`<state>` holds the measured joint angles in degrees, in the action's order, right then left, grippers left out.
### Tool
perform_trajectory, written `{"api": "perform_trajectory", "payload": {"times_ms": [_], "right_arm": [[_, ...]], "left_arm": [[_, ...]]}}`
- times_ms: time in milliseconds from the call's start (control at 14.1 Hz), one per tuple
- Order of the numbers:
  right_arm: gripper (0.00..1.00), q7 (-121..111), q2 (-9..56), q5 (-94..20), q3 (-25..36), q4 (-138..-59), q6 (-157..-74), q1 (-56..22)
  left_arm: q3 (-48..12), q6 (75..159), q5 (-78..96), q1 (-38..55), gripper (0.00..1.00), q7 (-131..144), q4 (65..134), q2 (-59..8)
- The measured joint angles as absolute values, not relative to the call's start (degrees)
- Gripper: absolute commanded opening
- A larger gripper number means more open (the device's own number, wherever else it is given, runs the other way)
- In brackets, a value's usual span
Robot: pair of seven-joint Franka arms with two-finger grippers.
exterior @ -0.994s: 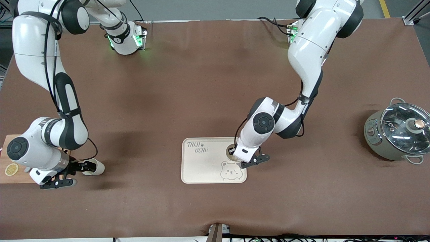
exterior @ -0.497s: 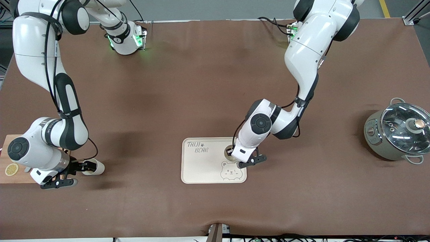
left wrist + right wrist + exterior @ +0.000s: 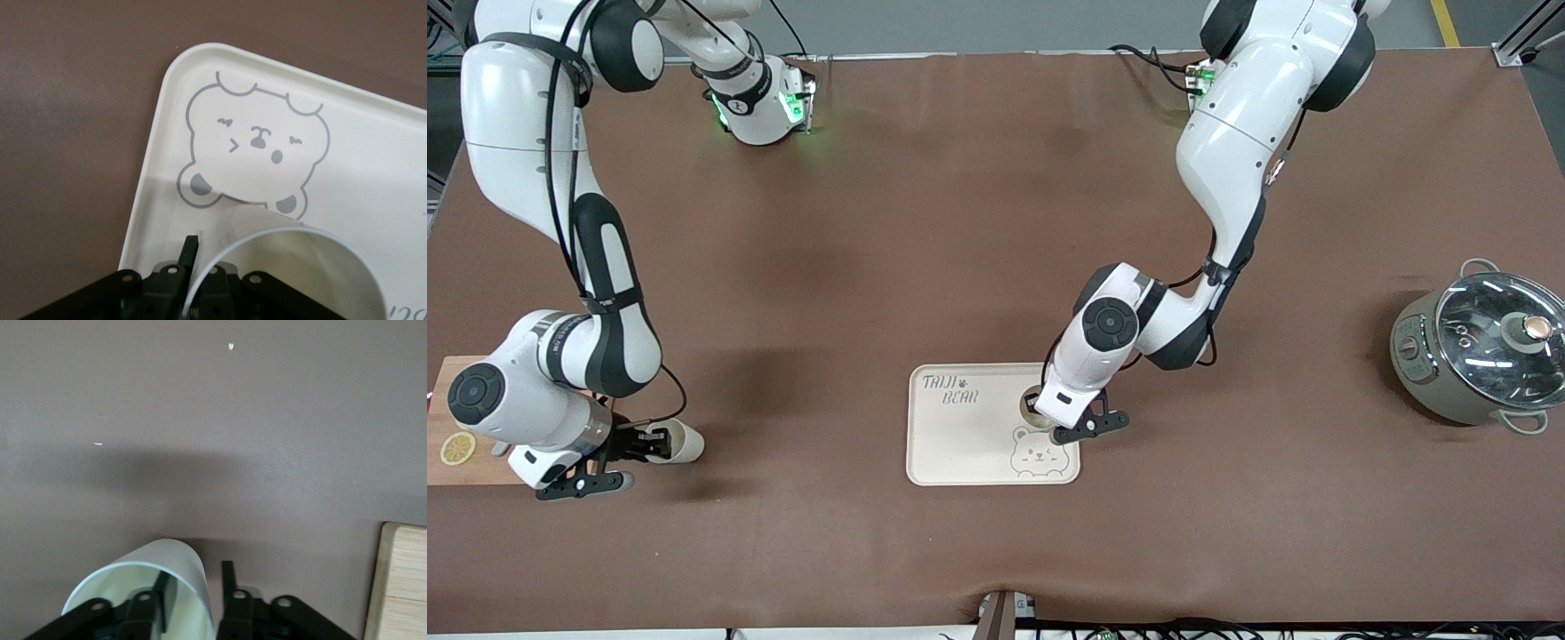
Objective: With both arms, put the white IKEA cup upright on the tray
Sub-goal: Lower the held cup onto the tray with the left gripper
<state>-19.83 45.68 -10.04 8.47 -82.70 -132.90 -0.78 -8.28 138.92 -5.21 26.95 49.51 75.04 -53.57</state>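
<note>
A white cup (image 3: 680, 442) stands mouth-up on the brown table beside the cutting board. My right gripper (image 3: 654, 438) is at its mouth. In the right wrist view the gripper (image 3: 193, 583) is open, with one finger inside the cup (image 3: 180, 563) and one outside its wall. A second white cup (image 3: 1032, 404) stands mouth-up over the cream bear tray (image 3: 960, 436). My left gripper (image 3: 1042, 412) is shut on its rim. In the left wrist view the gripper (image 3: 203, 263) pinches the cup (image 3: 293, 267) above the tray (image 3: 373, 173). I cannot tell whether that cup touches the tray.
A wooden cutting board (image 3: 454, 418) with a lemon slice (image 3: 458, 448) lies at the right arm's end; its edge also shows in the right wrist view (image 3: 403, 580). A grey pot with a glass lid (image 3: 1480, 347) stands at the left arm's end.
My left gripper has come down slightly over the tray, with its cup. The right gripper has hardly moved.
</note>
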Motion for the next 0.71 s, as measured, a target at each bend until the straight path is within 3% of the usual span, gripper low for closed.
{"api": "perform_trajectory", "payload": {"times_ms": [213, 284, 355, 710], "right_arm": [[0.0, -19.85, 45.64, -10.11, 8.3, -82.49, -132.83, -0.89], [0.0, -19.85, 45.65, -10.11, 8.26, -82.48, -132.82, -0.94], [0.0, -19.85, 45.65, -10.11, 8.22, -82.47, -132.82, -1.02], [0.0, -19.85, 45.42, -10.12, 7.92, -81.24, -128.92, -1.91]], "left_arm": [[-8.28, 138.93, -5.85, 27.13, 0.0, 49.48, 75.02, -53.57], [-8.28, 138.93, -5.94, 27.28, 0.1, 49.48, 75.02, -53.57], [-8.28, 138.93, -5.95, 27.42, 0.99, 49.48, 75.02, -53.57], [-8.21, 139.03, -5.95, 27.47, 1.0, 49.48, 74.82, -53.56]]}}
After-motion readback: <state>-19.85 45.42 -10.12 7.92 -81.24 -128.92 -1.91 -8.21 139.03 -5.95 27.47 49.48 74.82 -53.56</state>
